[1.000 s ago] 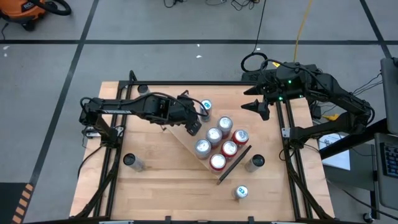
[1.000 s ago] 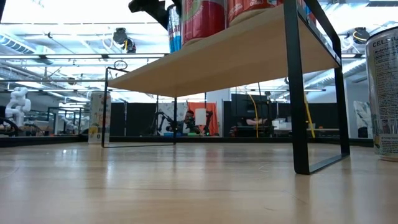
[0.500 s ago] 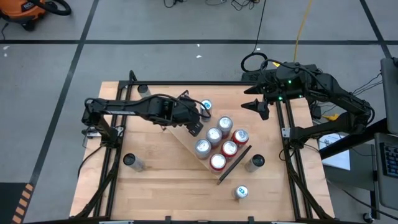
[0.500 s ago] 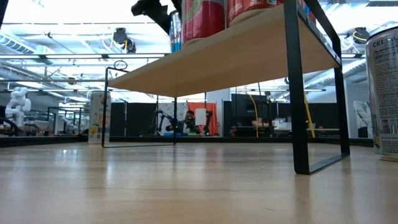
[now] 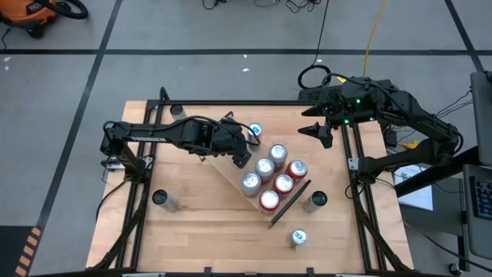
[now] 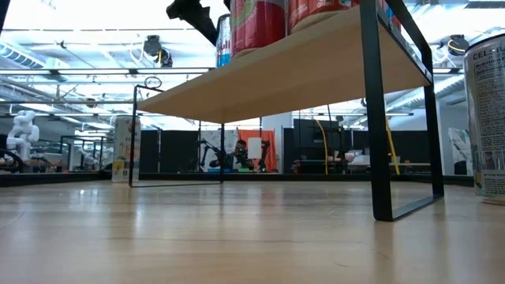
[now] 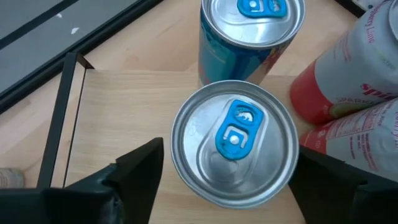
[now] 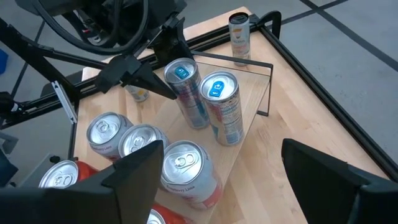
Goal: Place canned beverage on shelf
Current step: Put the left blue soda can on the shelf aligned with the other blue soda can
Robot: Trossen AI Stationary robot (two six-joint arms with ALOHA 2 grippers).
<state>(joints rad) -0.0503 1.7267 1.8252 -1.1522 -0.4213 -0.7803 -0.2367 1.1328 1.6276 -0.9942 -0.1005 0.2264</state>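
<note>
The left gripper (image 7: 227, 169) has just let its jaws spread. A moment ago they were narrower. Now a strip of wood shows between the left finger and the blue-tabbed can (image 7: 235, 142) that stands between the jaws, so the can reads as released, not clamped. That suggests this can is delivered: it rests on the shelf (image 7: 124, 106), and the arm next needs to back off without knocking it. The can stands upright, its long axis vertical and its lid and blue tab facing up toward the wrist. Just beyond the jaws is a second blue can (image 7: 247, 32), with red-and-white cans (image 7: 348, 81) close alongside. The right gripper (image 5: 316, 132) waits well off the shelf, its fingers apart and empty.
</note>
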